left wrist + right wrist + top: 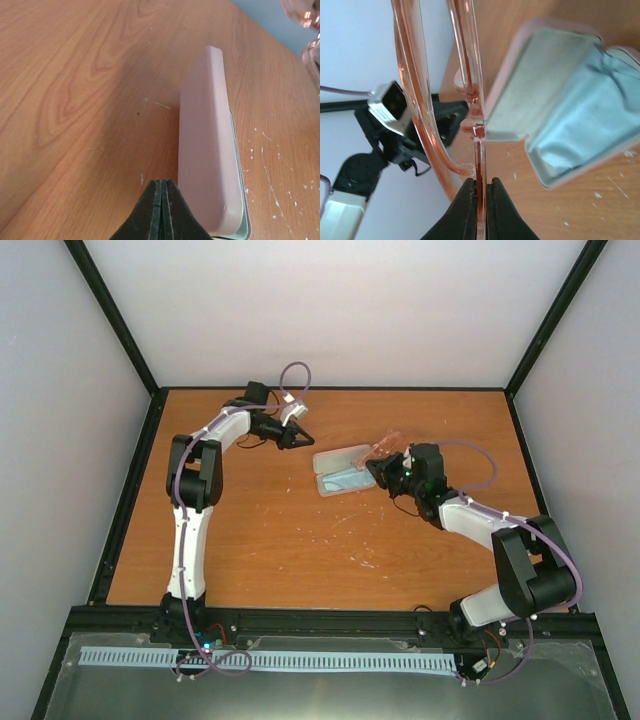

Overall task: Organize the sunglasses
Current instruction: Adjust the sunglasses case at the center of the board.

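The sunglasses (pixel 381 449) have a thin reddish-brown frame. My right gripper (pixel 377 466) is shut on the frame and holds them just right of the open pale pink case (pixel 338 458). In the right wrist view the fingertips (pixel 480 184) pinch the frame edge, and the sunglasses (pixel 470 95) stand up in front of the case (pixel 540 80). A light blue cloth (pixel 592 112) lies in the case's lower half. My left gripper (pixel 303 437) is shut and empty, just left of the case. In the left wrist view its tips (pixel 162 183) sit beside the raised pink lid (pixel 207 145).
The wooden table (pixel 280 530) is ringed by a black frame, with pale walls close on three sides. The left arm's wrist (pixel 385 125) shows behind the sunglasses in the right wrist view. The sunglasses' lenses (pixel 307 20) show at the left wrist view's top right.
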